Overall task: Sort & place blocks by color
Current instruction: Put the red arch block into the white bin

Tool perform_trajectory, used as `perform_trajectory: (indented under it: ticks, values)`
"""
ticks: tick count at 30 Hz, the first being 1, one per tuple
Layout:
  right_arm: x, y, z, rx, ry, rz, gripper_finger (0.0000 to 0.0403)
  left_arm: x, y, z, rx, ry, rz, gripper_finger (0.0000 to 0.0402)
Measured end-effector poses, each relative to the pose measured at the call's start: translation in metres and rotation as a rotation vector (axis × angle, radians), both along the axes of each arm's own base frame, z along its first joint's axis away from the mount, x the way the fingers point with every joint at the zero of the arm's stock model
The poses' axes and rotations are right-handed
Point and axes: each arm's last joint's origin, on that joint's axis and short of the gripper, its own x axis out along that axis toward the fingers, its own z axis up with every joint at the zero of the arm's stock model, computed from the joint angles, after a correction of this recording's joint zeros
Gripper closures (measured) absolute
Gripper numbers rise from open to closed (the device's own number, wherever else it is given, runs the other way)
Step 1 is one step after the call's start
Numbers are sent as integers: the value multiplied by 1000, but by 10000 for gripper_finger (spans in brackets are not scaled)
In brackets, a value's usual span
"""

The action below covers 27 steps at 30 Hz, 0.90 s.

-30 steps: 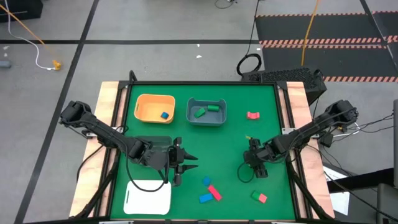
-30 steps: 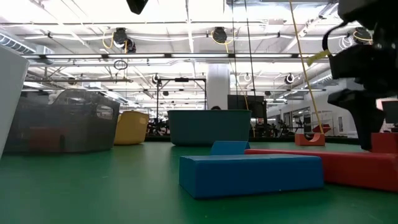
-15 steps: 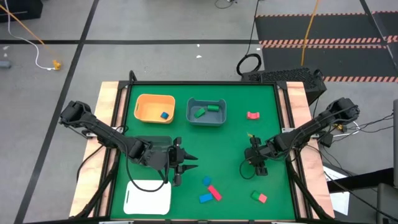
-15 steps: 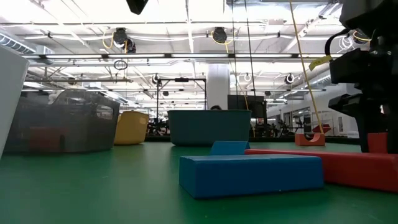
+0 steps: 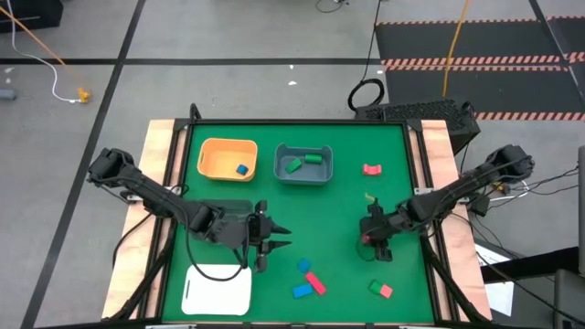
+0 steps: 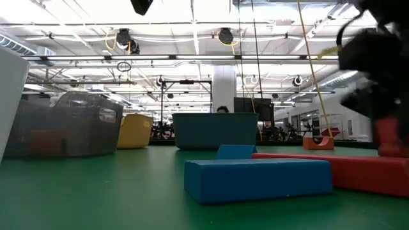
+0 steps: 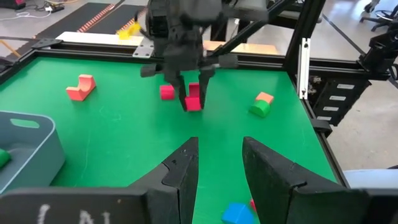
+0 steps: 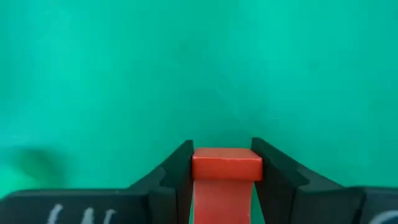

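The right gripper hangs over the green table right of centre, its fingers closed on a red block, while the left gripper, near the white tray, holds nothing between its narrowly parted fingers.

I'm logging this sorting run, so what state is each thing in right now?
right gripper: jaws shut on a red block, above the mat.
left gripper: jaws slightly apart, empty, waiting near the white tray.
orange bin: holds one blue block.
grey bin: holds two green blocks.
white tray: nothing on it.
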Motion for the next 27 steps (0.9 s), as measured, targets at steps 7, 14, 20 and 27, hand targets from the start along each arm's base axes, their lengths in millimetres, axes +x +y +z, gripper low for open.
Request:
perform_trajectory:
  ticks: [7, 14, 20, 27]
  values:
    - [17, -7, 30, 63, -324, -28, 289, 7, 11, 5, -25, -52, 40, 277]
    - [26, -13, 52, 13, -582, 39, 289, 14, 23, 13, -134, -135, 104, 277]
    - [33, -15, 68, -80, -780, 18, 289, 15, 27, 15, -154, -158, 141, 277]
    - [38, -15, 97, -188, -1102, -13, 289, 23, 15, 1, 88, -146, 67, 277]
